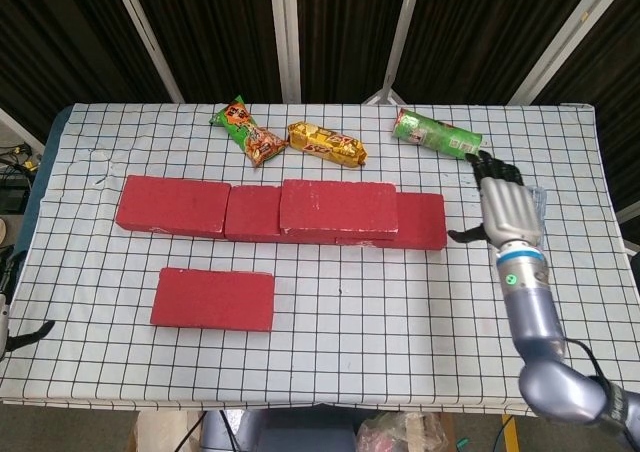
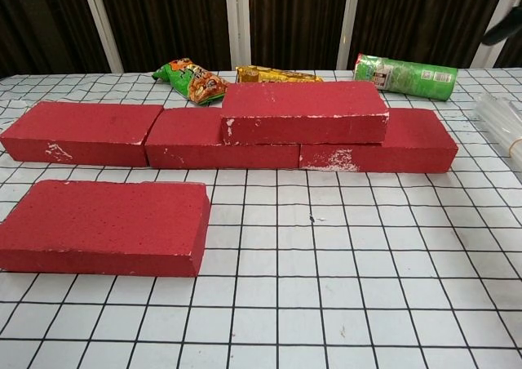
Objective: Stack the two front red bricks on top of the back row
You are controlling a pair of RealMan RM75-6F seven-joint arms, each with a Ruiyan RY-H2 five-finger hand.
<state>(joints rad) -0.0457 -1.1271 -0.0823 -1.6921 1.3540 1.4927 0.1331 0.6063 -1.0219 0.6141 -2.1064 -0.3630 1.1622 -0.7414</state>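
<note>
Head view: right hand open-fingered, beside table's right edge.

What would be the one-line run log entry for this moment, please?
stacked brick: on back row | front brick: on table, untouched | right robot hand: open, holds nothing | left robot hand: partly in view

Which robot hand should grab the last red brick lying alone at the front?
Probably the left. The remaining front red brick lies on the table's left side, while the right hand hangs open far over on the right, near the green can. The left hand is barely visible at the left edge, so this is a guess.
</note>
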